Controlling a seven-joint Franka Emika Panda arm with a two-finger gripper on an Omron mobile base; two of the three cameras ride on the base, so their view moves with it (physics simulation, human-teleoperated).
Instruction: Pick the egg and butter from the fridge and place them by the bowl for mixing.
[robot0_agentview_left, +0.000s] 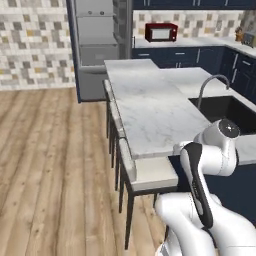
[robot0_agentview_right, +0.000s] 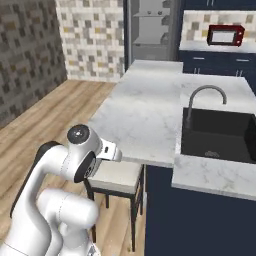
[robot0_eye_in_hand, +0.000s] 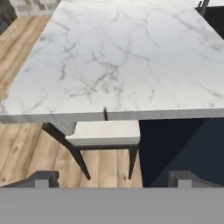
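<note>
The arm (robot0_agentview_left: 207, 165) is folded up close over its base, its elbow joint raised at the near edge of the white marble tabletop (robot0_agentview_left: 150, 107) and its forearm dropping back down toward the body. In the right base view the same fold shows from the other side: the round joint cap sits high, and the wrist end reaches toward the tabletop's near edge, above a stool (robot0_agentview_right: 116, 178).

The claw (robot0_eye_in_hand: 111, 179) stands wide, its two dark finger tips (robot0_eye_in_hand: 41, 179) far apart at the bottom of the hand view, with nothing between them. It looks forward and slightly down along the tabletop (the camera sits above the level of the slab's edge), so the marble stretches away above and a pale-seated stool on dark legs sits tucked under the edge in front.

The fridge (robot0_agentview_left: 97, 47) stands at the far end of the room, well apart from the arm, beyond the far end of the tabletop. Its door is open and grey inner shelves show; what lies on them is too small to tell. A row of stools lines the tabletop's left side. To the right are a dark sink (robot0_agentview_right: 220, 132) with a curved tap (robot0_agentview_right: 205, 97), and a red microwave (robot0_agentview_left: 161, 32) on the back counter.
</note>
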